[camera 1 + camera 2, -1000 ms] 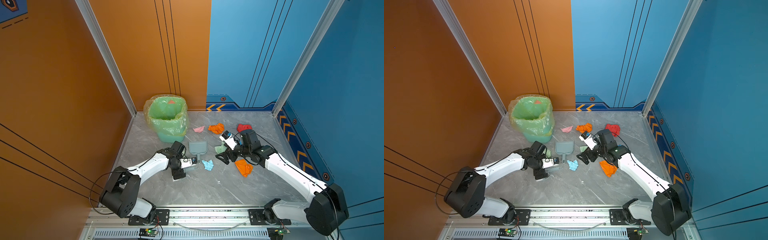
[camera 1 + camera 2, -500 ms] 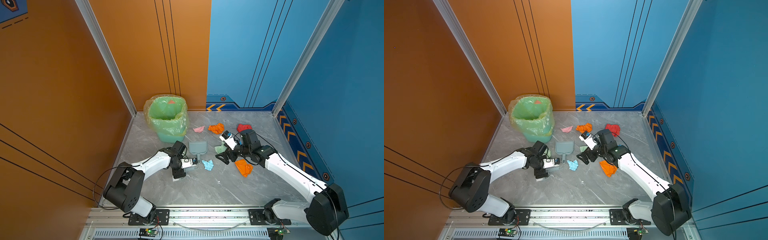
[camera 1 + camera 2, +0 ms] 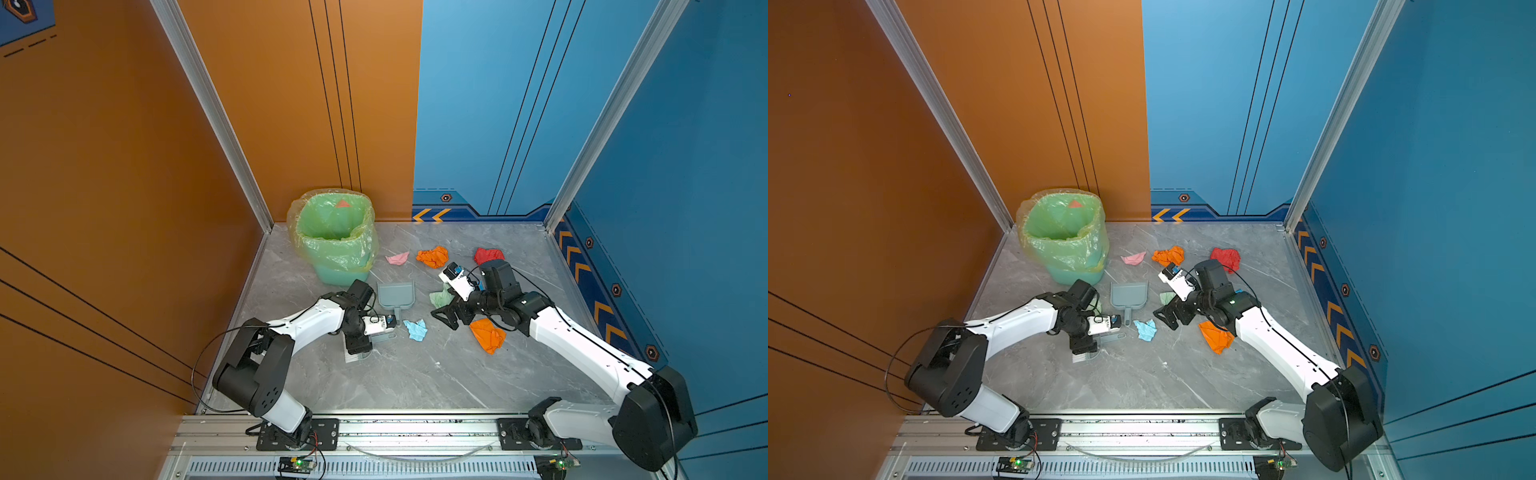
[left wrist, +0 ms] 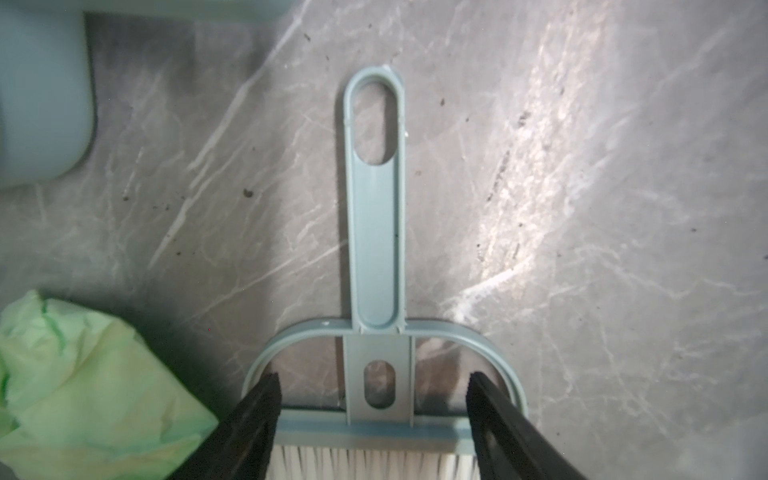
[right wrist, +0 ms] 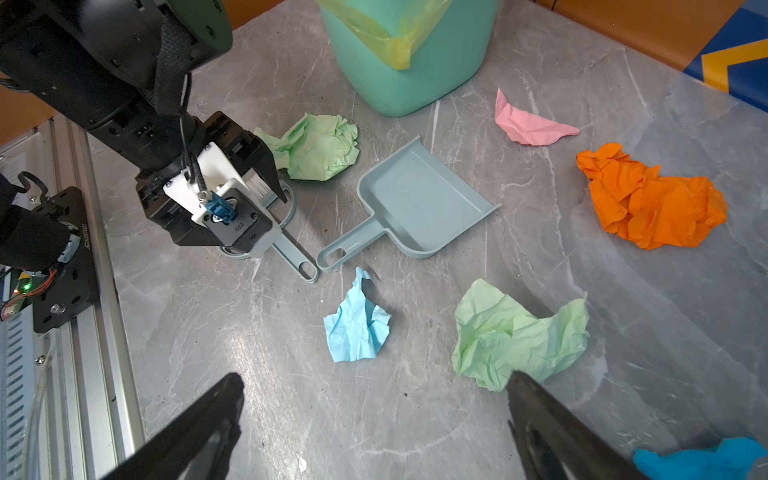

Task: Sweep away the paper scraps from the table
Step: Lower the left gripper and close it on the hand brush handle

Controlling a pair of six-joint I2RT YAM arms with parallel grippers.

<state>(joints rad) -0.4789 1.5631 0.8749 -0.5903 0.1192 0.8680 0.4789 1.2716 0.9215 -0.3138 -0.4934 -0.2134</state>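
Paper scraps lie on the grey marble table (image 3: 395, 382): pink (image 3: 397, 258), orange (image 3: 433, 256), red (image 3: 488, 254), pale green (image 3: 440, 296), light blue (image 3: 415, 329) and a second orange wad (image 3: 487, 336). Another pale green wad (image 5: 316, 145) sits beside my left gripper (image 3: 356, 347). That gripper points down over the grey-blue brush (image 4: 376, 232), which lies flat. Its open jaws are over the brush head, either side of its neck; I cannot tell if they touch it. My right gripper (image 5: 374, 376) hovers wide open and empty between the light blue and pale green wads.
A grey-blue dustpan (image 3: 395, 295) lies in the middle, its handle toward the brush handle. A green bag-lined bin (image 3: 332, 237) stands at the back left corner. A bright blue wad (image 5: 702, 461) lies under the right arm. Aluminium rails edge the table's front.
My left gripper's jaws have narrowed over the brush head and the left arm's elbow has swung slightly. The right arm and the scraps have not moved.
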